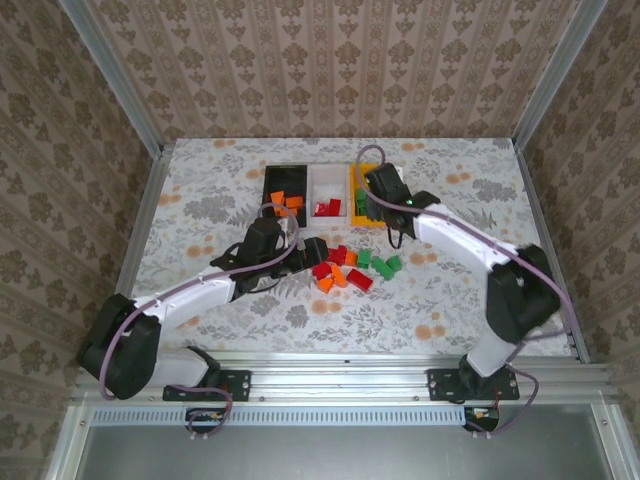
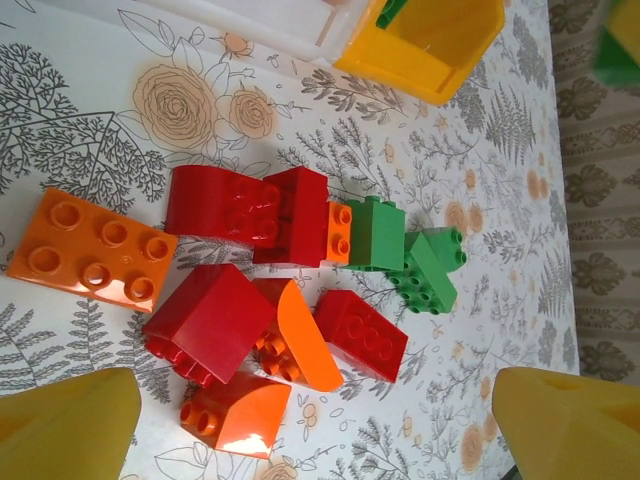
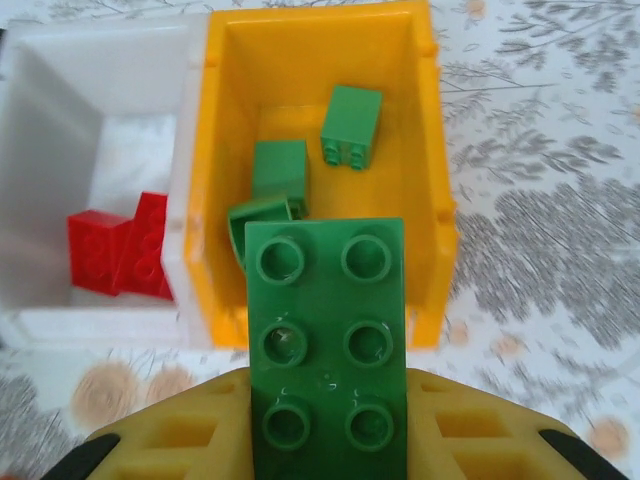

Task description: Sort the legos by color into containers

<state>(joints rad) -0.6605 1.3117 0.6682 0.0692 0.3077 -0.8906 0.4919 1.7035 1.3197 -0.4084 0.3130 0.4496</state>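
- Green six-stud brick [image 3: 325,345] was clamped in the right gripper [image 3: 325,400], studs facing the wrist camera, at the near rim of the yellow bin [image 3: 432,150].
- The yellow bin held three green bricks [image 3: 352,125]: one towards the far wall, two close together nearer the gripper.
- White bin [image 3: 90,110] touched the yellow bin's left wall and held red bricks [image 3: 120,250], bunched against the side nearest the yellow bin.
- From the top view, the black bin [image 1: 285,176], white bin [image 1: 325,172] and yellow bin [image 1: 353,190] sat in a row, side by side. Orange bricks [image 1: 290,202] were in the black one.
- The right gripper [image 1: 378,190] was over the yellow bin and hid most of it.
- Loose pile [image 1: 350,268] lay on the table [image 1: 200,200] just in front of the bins, a mix of red, orange and green.
- Left wrist view of the pile:
  - flat orange six-stud plate [image 2: 90,250] on the left
  - two red bricks [image 2: 250,210] touching each other beside it
  - a green brick [image 2: 375,235] next along, with a small orange piece between it and the reds
  - another green brick [image 2: 430,270] tilted against the first
  - more red [image 2: 205,320] and curved orange pieces [image 2: 235,415] nearer the camera
- Left gripper [image 2: 315,400] was spread wide with nothing in it. Its yellow fingers [image 2: 70,425] flanked the near side of the pile.
- In the top view, the left gripper [image 1: 312,248] was at the pile's left edge. It was above the bricks, not touching them.
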